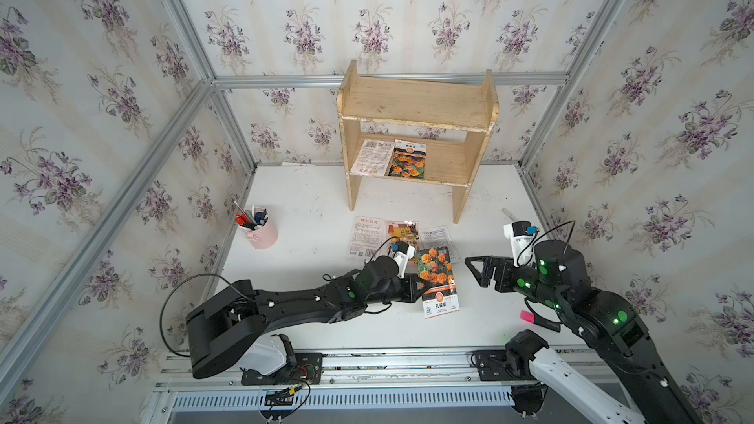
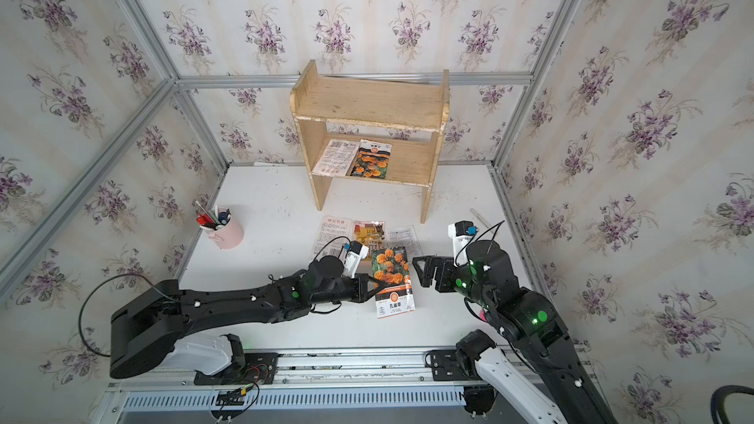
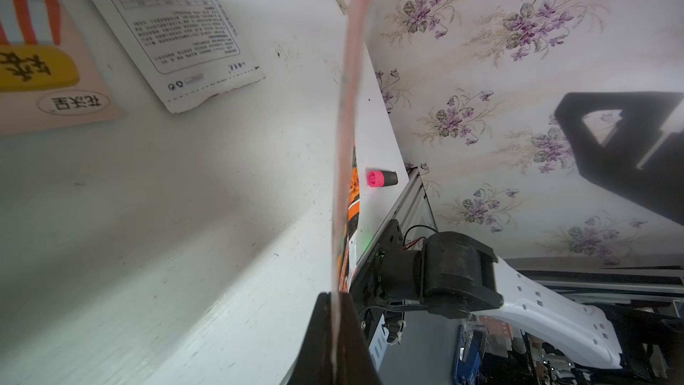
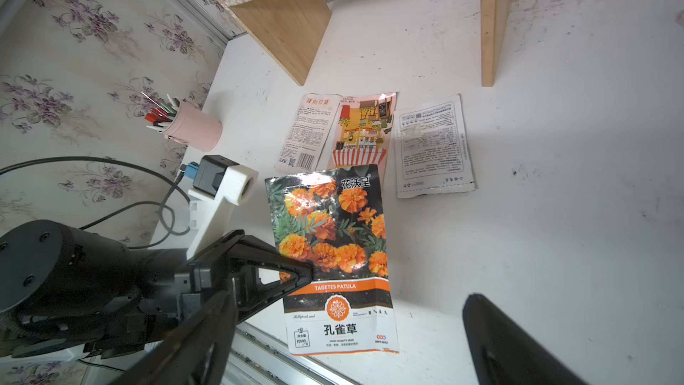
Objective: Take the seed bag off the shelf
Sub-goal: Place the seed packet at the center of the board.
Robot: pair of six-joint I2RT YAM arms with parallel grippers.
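two seed bags [image 1: 406, 159] on shelf [image 1: 416, 99]; four off it

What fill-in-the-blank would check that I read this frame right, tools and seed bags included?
The left tool is shut on the marigold seed bag, while the right tool stands ____.
The other bags on the shelf lie on its ____ tier.
The pens stand in a ____ cup.
Missing words: open; lower; pink.
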